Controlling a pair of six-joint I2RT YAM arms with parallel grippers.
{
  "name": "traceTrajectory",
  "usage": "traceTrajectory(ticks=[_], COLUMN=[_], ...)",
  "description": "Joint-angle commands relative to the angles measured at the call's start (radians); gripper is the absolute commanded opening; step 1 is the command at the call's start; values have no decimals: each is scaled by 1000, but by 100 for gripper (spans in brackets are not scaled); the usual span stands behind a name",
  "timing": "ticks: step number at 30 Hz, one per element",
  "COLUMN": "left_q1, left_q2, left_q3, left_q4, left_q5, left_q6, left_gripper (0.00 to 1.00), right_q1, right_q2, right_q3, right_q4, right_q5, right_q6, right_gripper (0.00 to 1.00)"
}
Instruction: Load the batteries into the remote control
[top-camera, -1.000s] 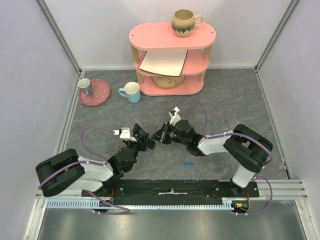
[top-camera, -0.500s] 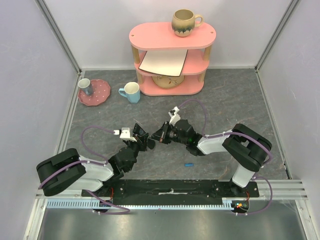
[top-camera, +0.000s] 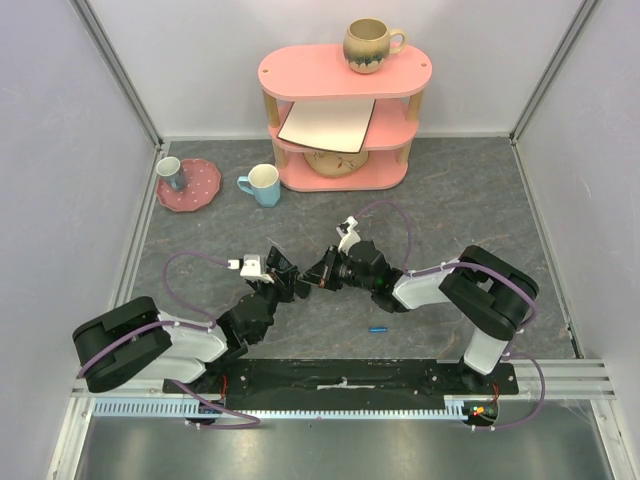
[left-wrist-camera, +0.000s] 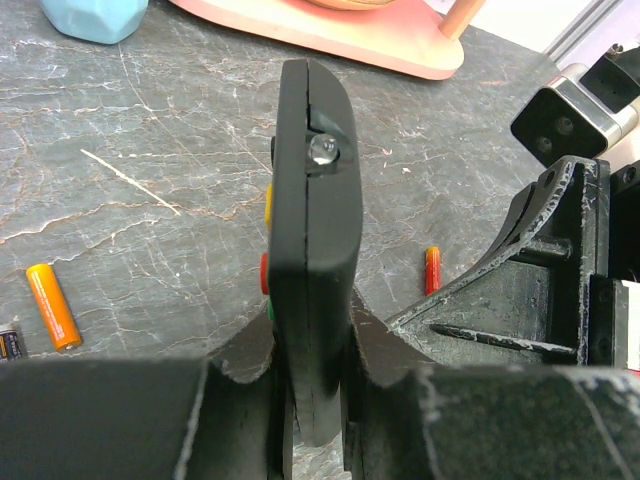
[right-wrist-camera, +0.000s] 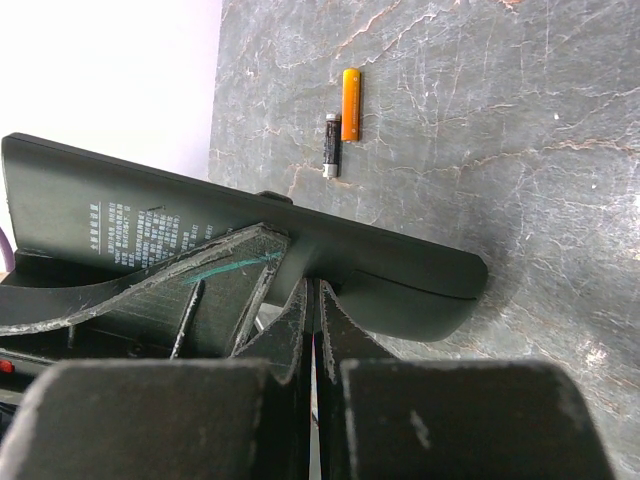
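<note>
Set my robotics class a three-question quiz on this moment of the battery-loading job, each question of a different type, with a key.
1. True or false: the left gripper is shut on the remote control.
2. Where is the blue battery? A on the table; B inside the remote control; C between the left gripper's fingers.
3. Fill in: in the right wrist view, the orange battery lies beside a second battery coloured ___.
Key: 1 true; 2 A; 3 black.
</note>
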Motion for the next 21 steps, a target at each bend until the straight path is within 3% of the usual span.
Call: traceTrajectory(ticks=[1, 11, 21], left_q1=[-5, -7, -8], left_q2=[-9, -20, -3], left_q3=[22, 27, 38], left_q4=[7, 1, 22], left_q5=[-14, 1, 31], left_q6=[-9, 7, 24], left_gripper=[2, 2, 2], right_q1=[-1, -1, 7], right_q2=[11, 34, 37], right_q3=[-6, 9, 63], right_q4=[29, 1, -178], right_q5=[16, 22, 41], right_q6=[-5, -8, -51], right_gripper=[0, 0, 0])
